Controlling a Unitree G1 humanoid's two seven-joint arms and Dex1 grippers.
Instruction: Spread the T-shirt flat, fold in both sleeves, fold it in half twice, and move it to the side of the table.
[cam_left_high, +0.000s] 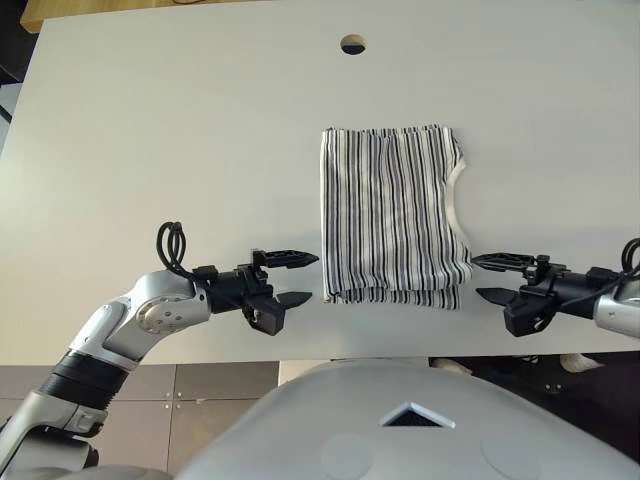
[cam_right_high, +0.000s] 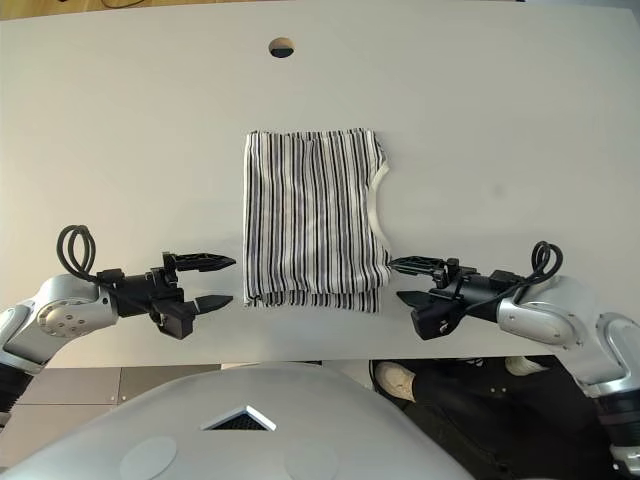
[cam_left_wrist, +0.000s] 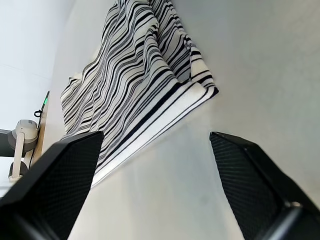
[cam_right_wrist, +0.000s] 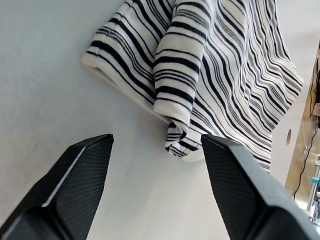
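A striped T-shirt is seen folded into an upright rectangle on the white tabletop, slightly right of the frame's centre. Its white neckline is turned toward the right, and its stacked edges lie at the lower end. The left fingers are held apart just beside the shirt's lower left corner, not touching it. The right fingers are likewise spread, just beside the lower right corner and clear of the cloth. A round hole is set in the tabletop near the upper edge.
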